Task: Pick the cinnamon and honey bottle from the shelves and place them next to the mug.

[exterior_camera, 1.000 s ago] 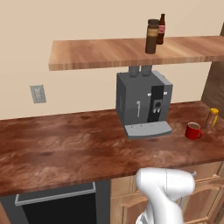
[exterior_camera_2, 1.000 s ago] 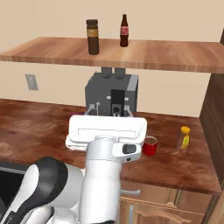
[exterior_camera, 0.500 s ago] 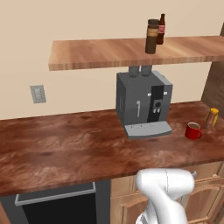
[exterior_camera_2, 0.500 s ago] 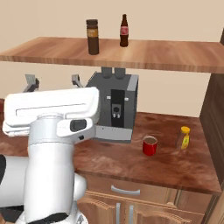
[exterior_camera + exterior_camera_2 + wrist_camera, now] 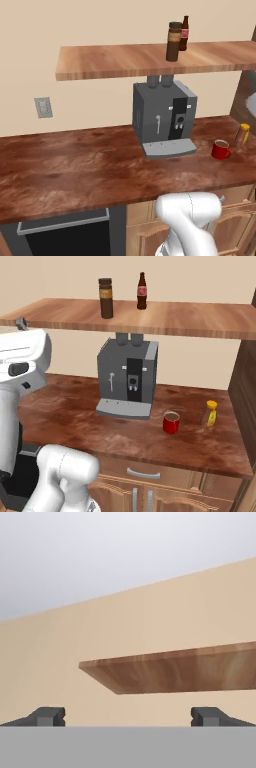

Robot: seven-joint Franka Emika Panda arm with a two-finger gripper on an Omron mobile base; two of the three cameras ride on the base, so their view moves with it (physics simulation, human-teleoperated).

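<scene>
One item done by the look of it: honey bottle [image 5: 211,413] standing on the counter [image 5: 75,165] at right centre of the right base frame, just beside the mug [image 5: 171,422] but apart from it; cinnamon [image 5: 105,298] not yet taken, upright on the shelves [image 5: 190,318] in the upper middle, with a slim brown bottle [image 5: 142,291] near it to the right

Gripper [image 5: 128,717] at the bottom edge of the hand frame, fingertips [image 5: 47,716] spread wide, jaws open and holding nothing, aimed at the shelf end from below and at bare wall

Risks, as judgements: grabbing the red-labelled bottle in place of the jar, since both are brown and close; in the left base frame the jar [image 5: 174,41] overlaps that bottle [image 5: 184,33], so a broad open approach could knock one over or off the plank; coming up from beneath could strike the board's edge; carrying down, could clip the coffee machine [image 5: 127,379] under the shelf, or nudge the mug on setting down

Dark mottled wood counter, tan wall with an outlet [image 5: 43,107], wooden cabinets below, tall dark panel at far right
</scene>
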